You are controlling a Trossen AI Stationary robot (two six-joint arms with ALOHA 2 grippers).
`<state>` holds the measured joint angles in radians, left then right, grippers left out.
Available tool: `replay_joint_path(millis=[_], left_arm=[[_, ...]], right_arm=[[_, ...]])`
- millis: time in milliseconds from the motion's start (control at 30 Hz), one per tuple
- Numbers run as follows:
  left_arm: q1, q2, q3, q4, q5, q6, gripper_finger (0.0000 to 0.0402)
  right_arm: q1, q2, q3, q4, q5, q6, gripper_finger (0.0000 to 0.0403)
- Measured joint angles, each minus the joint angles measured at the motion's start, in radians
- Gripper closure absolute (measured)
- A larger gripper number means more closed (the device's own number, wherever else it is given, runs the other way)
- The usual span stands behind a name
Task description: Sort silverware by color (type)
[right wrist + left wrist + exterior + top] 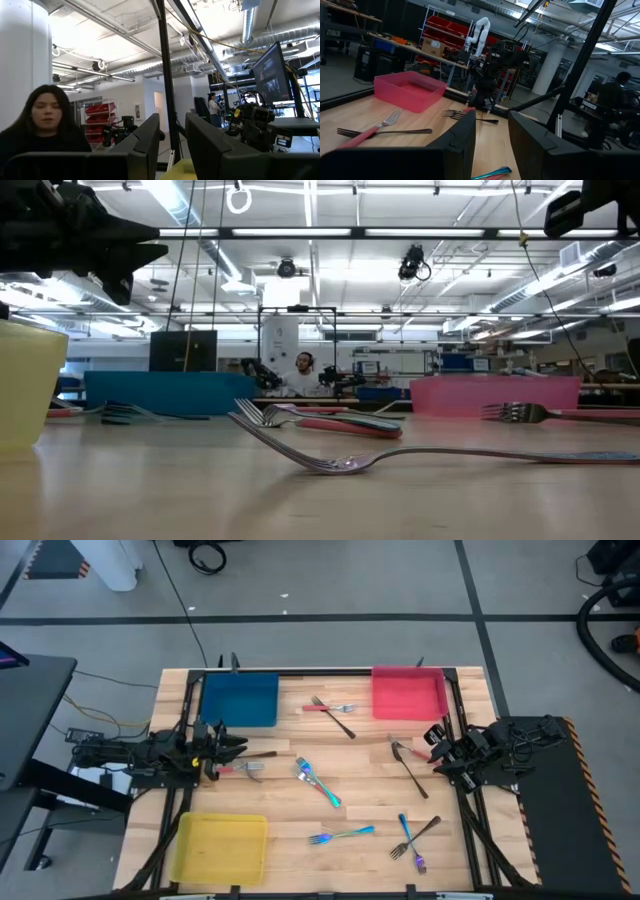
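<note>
Both arms are sitting with their grippers raised at opposite side edges of the surface, folded in on themselves and facing each other across it. Left tool [237,750] is pointing toward the middle, fingers [457,145] standing parted with a clear gap, holding nothing. Right tool [432,743] is mirroring it, fingers [147,137] parted, also gripping nothing.

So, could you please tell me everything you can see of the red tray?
The red tray is a flat, square, pinkish-red tray with low upright walls; it looks like plastic. It sits level on the wooden table at the far edge, right of centre, and nothing shows inside it. No silverware touches it: the nearest, a red-handled fork crossed with a dark one, lies just to its left. The left wrist view confirms shallow walls and a bare floor.
</note>
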<state>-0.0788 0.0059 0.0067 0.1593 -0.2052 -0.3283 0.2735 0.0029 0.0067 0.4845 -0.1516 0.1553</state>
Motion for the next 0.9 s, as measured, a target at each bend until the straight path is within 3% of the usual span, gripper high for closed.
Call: replay_joint_path(millis=[500, 900], left_arm=[[0.0, 0.0, 0.0, 0.009, 0.0, 0.0, 0.0285], [0.001, 0.0, 0.0, -0.002, 0.0, 0.022, 0.0285]], right_arm=[[0.0, 0.0, 0.0, 0.0, 0.004, 0.0, 0.03], [0.0, 0.0, 0.0, 0.0, 0.108, -0.021, 0.03]])
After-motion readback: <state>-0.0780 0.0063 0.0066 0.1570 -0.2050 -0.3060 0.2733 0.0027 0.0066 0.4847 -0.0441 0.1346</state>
